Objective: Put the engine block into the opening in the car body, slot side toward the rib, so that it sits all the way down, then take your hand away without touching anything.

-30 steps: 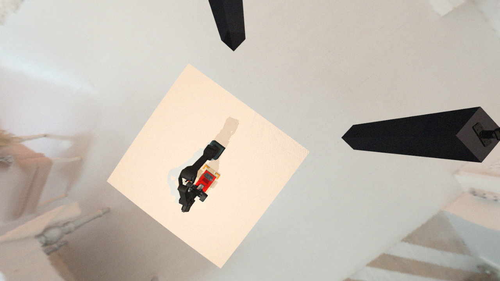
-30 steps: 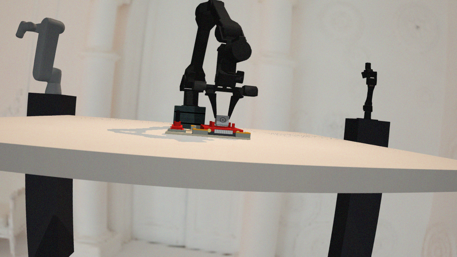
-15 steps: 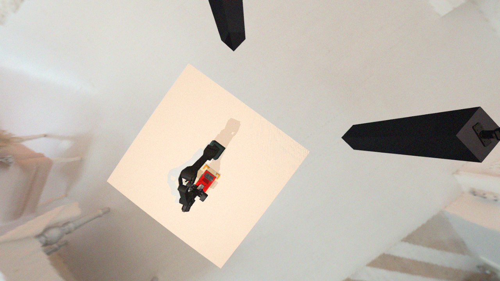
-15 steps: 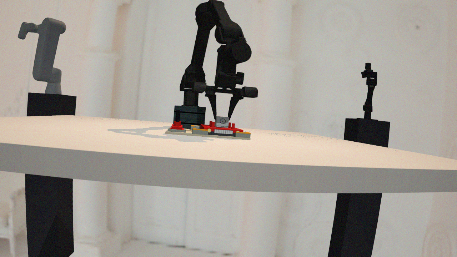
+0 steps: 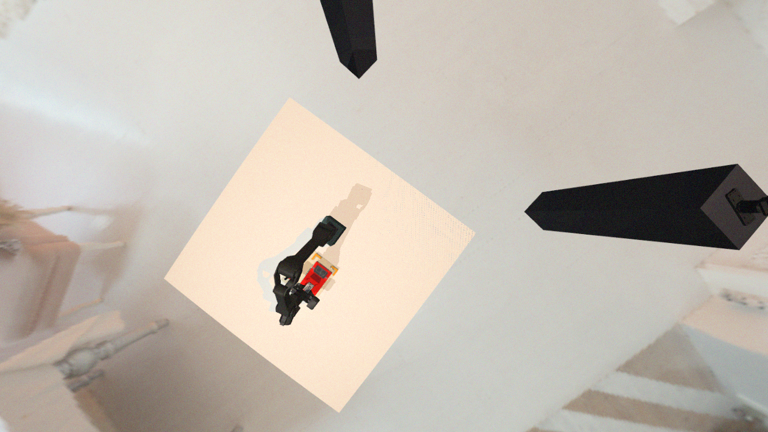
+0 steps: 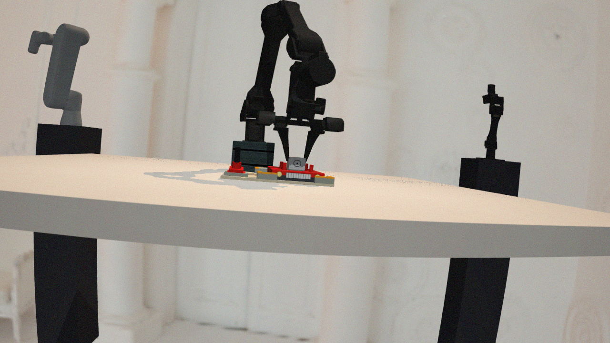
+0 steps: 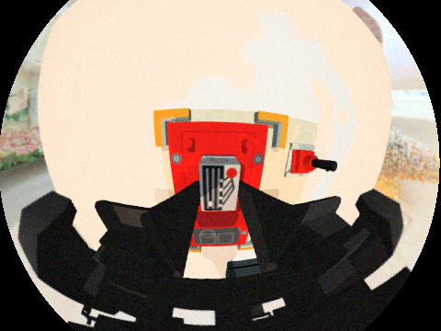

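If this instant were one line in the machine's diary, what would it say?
gripper: shut on engine block | block: low over red car body, top above it | phase: inserting | release: not yet

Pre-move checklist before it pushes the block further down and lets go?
1. Grip: gripper shut on the engine block. Ok.
2. Block over the car body, between its side walls in the wrist view. Ok.
3. Block fully down: it stands above the body's top edge in the exterior view. Not ok.
4. Slot side toward the rib: neither shows. Cannot tell.
5. Block level: looks upright, not visibly tilted. Ok.
6. Retreat path: small red part with a black peg sits beside the body, apart from the fingers. Ok, lift straight up.
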`<state>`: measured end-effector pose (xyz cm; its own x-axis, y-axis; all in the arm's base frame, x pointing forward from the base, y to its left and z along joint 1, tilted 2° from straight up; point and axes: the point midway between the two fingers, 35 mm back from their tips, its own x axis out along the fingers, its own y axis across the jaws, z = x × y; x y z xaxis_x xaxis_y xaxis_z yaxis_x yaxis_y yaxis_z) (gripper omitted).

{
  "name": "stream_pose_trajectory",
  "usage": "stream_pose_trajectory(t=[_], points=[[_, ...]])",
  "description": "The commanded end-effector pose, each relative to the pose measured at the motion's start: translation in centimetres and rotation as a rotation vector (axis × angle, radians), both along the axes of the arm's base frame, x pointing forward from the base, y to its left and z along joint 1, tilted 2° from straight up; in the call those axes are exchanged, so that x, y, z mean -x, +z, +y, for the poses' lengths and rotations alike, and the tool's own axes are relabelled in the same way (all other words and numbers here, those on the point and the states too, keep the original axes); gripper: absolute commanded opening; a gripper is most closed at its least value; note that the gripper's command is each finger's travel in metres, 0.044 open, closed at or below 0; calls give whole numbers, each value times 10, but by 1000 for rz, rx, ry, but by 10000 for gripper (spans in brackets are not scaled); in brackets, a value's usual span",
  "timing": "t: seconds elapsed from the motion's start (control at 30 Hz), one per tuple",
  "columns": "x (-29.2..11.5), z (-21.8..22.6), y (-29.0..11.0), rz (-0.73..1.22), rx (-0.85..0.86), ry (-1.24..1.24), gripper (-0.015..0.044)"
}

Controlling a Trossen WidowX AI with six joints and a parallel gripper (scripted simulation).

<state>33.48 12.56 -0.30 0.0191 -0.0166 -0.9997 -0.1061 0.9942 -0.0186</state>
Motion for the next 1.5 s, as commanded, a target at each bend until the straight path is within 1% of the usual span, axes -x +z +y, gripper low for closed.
stream_pose_trajectory(t=[0.0, 0.23, 0.57, 0.6, 0.9, 1.0, 1.17, 1.47], points=[[0, 0, -2, 2, -2, 4, 159], [0, 0, -4, 2, -2, 5, 159], [0, 0, -2, 0, 0, 0, 421], [0, 0, -2, 0, 0, 0, 440], [0, 0, -2, 0, 0, 0, 440], [1, 0, 11, 2, -2, 5, 440], [1, 0, 11, 2, -2, 5, 440], [1, 0, 11, 2, -2, 5, 204]])
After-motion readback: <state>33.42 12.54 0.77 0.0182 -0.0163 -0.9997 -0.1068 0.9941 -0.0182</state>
